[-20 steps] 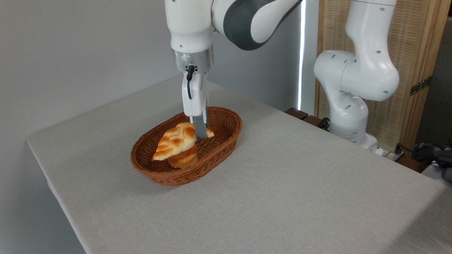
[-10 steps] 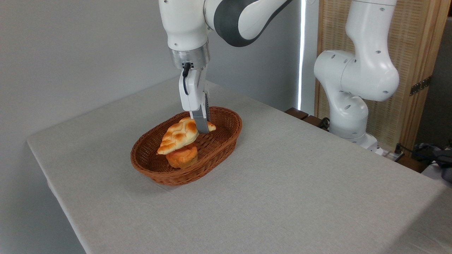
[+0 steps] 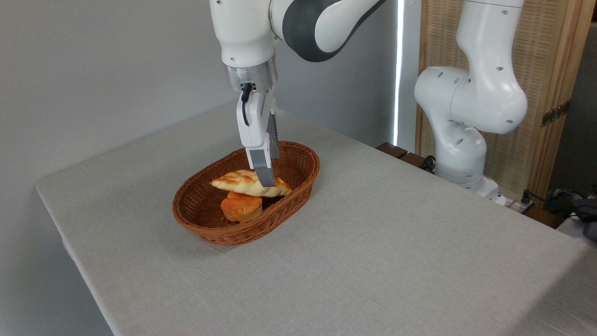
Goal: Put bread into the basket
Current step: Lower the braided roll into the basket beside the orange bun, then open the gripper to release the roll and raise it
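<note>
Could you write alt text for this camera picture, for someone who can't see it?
A white robot arm's gripper is at a braided bread loaf lying across a small orange bun inside an oval wicker basket. The basket sits on a grey cloth-covered table.

No readable text, label or number anywhere

We are seeing the white arm reaching in from the upper right, its base standing at the right edge, forearm bending over and wrist pointing straight down. The gripper is hanging vertically, one grey finger in front and partly hiding the other. The jaws are standing open, though we are unable to tell how wide
</note>
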`<state>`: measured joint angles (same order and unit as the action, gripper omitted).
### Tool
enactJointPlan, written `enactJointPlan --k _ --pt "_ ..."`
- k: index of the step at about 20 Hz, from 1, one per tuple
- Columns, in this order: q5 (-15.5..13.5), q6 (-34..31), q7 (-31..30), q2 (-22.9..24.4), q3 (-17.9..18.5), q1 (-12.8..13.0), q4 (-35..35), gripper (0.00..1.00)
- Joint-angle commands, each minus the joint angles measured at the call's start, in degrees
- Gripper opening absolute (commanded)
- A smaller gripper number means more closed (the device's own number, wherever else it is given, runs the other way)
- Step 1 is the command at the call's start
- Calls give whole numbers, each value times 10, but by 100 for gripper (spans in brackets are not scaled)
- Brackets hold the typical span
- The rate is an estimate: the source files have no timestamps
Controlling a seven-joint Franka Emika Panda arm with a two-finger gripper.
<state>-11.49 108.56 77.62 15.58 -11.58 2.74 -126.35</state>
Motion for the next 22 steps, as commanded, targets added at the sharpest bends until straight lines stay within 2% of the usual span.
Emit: enactJointPlan --k 1,4,8,13,17,22 --pt "0 -4 -6 2 17 -9 5 100" --pt "28 -2 -23 2 24 -26 7 100" --pt "52 2 -98 2 57 -29 26 100" --pt "59 7 -201 -2 103 -29 51 100" --pt "63 9 -319 -3 105 -29 52 100" --pt "73 9 -333 -3 104 -29 52 100"
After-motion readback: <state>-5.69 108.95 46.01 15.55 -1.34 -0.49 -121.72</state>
